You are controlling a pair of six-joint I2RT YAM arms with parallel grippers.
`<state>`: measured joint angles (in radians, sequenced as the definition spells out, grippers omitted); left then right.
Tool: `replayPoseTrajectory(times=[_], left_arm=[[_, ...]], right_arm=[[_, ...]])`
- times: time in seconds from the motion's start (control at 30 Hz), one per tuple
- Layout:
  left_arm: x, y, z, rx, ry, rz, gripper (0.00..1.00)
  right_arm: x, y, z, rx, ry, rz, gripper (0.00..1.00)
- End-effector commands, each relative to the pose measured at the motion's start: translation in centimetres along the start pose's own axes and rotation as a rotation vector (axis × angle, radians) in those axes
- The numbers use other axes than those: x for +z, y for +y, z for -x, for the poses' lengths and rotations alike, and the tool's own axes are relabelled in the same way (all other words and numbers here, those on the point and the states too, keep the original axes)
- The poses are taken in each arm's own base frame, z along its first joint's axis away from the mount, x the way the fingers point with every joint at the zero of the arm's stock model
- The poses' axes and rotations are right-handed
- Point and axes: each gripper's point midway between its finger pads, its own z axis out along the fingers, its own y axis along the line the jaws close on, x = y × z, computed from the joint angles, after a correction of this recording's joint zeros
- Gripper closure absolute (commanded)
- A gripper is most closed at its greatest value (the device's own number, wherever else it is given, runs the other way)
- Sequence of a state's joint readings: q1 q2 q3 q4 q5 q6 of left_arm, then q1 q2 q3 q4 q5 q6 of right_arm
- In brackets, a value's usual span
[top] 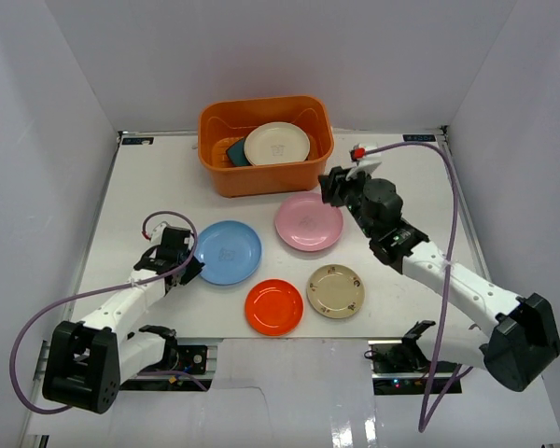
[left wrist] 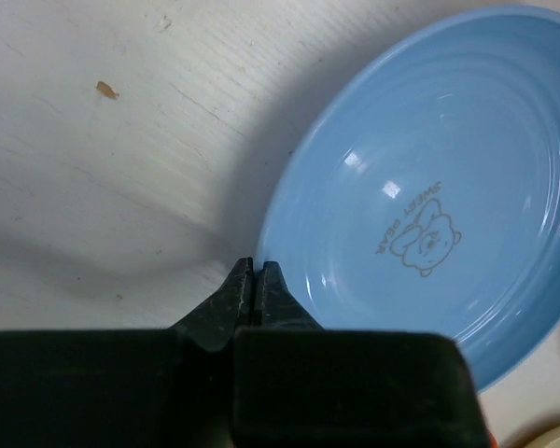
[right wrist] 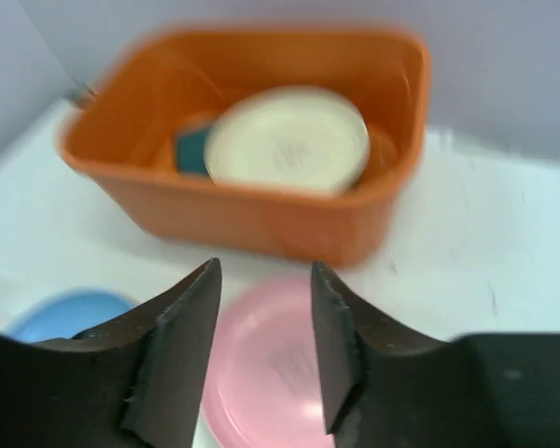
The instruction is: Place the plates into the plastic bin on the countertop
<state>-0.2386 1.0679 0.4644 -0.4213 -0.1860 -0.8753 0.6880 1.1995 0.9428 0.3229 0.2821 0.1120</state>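
Left gripper point(left wrist: 253, 276), jaws pressed together at the left rim of the blue plate point(left wrist: 429, 215); whether the rim is caught cannot be told; plate toward the countertop's point(top: 140, 187) left edge, plastic bin point(top: 261, 173) beyond at the far edge; right gripper point(right wrist: 265, 271), parted and empty, hovers over the pink plate point(right wrist: 266, 364), nearer the bin.

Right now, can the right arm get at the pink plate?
Probably yes. The right end effector hangs open just past the pink plate's far edge. Nothing lies on the plate or between them, and the orange bin stands behind, not over it.
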Motion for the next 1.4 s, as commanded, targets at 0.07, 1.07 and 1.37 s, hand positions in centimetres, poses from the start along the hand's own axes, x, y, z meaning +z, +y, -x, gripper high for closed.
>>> replayPoseTrajectory(times=[0.07,1.07,1.37], left_arm=[[-1.3,-1.3,1.9,0.025,-0.048,-0.039,1.0],[-13.3,-29.5,22.7,0.237,-0.434,-0.606,1.0],[-4.3,-33.5,24.6,0.289,-0.424,-0.506,1.0]], right_arm=[[-3.3,-6.1,-14.3,0.139,0.316,-0.226,0.34],[-2.0,-7.8,-25.1,0.427,0.547,-0.213,0.92],[-3.6,-6.3,-19.7,0.434,0.406,-0.117,0.92]])
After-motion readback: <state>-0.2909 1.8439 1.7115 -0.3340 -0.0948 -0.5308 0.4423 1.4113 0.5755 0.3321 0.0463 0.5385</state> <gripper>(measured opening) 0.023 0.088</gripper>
